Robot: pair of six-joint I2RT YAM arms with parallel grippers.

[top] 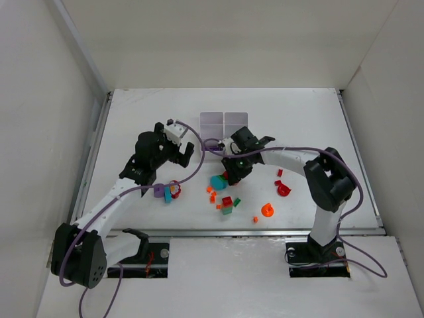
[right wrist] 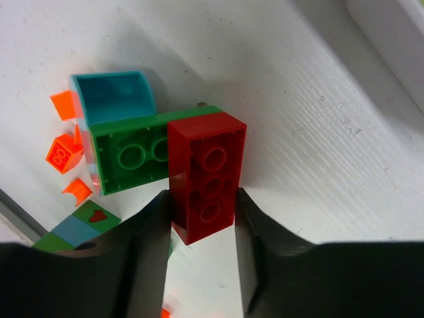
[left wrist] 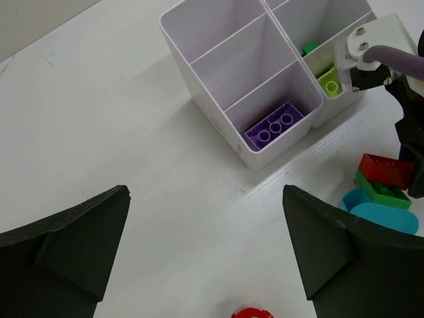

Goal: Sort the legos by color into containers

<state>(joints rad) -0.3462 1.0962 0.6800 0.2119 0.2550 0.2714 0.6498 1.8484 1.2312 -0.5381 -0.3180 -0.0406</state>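
Red brick: glossy, oblong, lying on a green brick.
Right hand: clamped on its long sides.
Left hand: spread wide.

Surface: white, matte, with a fine linear grain visible up close in the right wrist view. Light shadows only.
Enclosure: plain white panels on three sides: left wall, back wall, right wall.
A pale metal corner post runs diagonally at upper left.
Grey metal rails border the surface: left rail, right rail, near rail.
Below the near rail is a white front panel.
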